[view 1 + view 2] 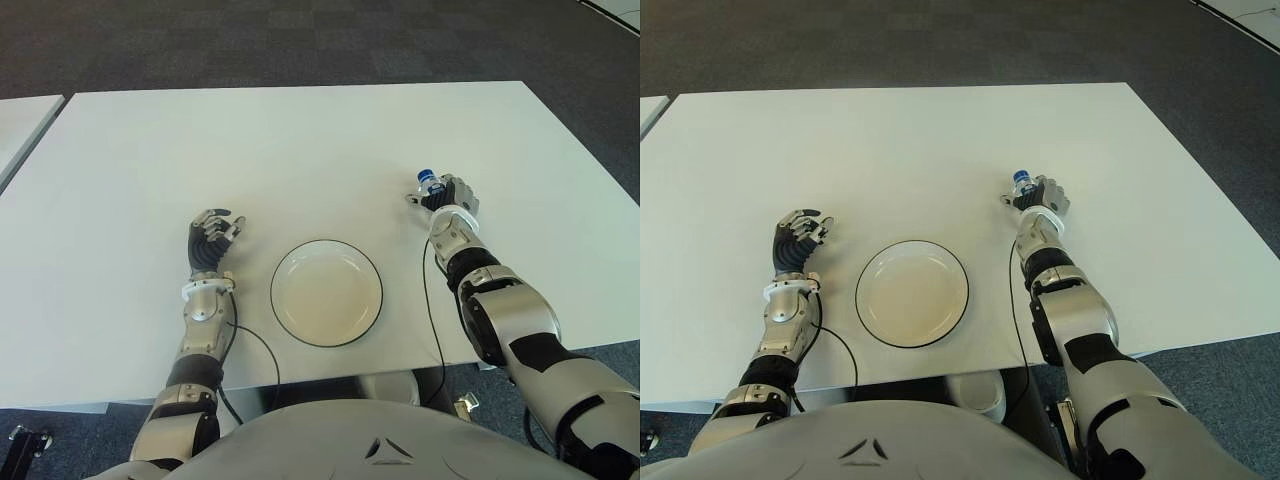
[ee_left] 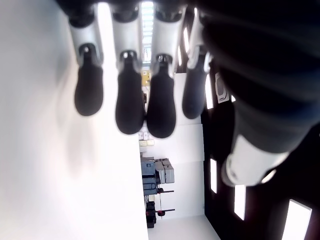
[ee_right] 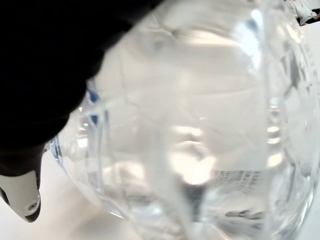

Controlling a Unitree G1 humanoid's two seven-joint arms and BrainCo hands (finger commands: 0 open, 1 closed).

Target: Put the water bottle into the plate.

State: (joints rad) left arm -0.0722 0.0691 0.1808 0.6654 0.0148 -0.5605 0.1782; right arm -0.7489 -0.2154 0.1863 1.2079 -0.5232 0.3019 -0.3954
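Right now the right hand (image 1: 450,196) is closing around the bottle (image 1: 429,184), whose blue cap pokes out above the fingers; in the right wrist view the clear plastic fills the picture, pressed close against the palm. The bottle sits to the right of the plate (image 1: 326,293) and a little farther from the robot, well apart from its rim. The plate is bare inside. The left hand (image 1: 211,240) shows just left of the plate, fingers loosely curled and holding nothing.

To my eye the carry is what comes next. Doing it well means keeping the grip firm, since that smooth plastic could slip, lifting enough to clear the plate's dark rim, then bringing the bottle in and toward the robot over the middle of the plate. I'd set it down gently there before loosening the fingers, so it doesn't roll or tip off the edge.
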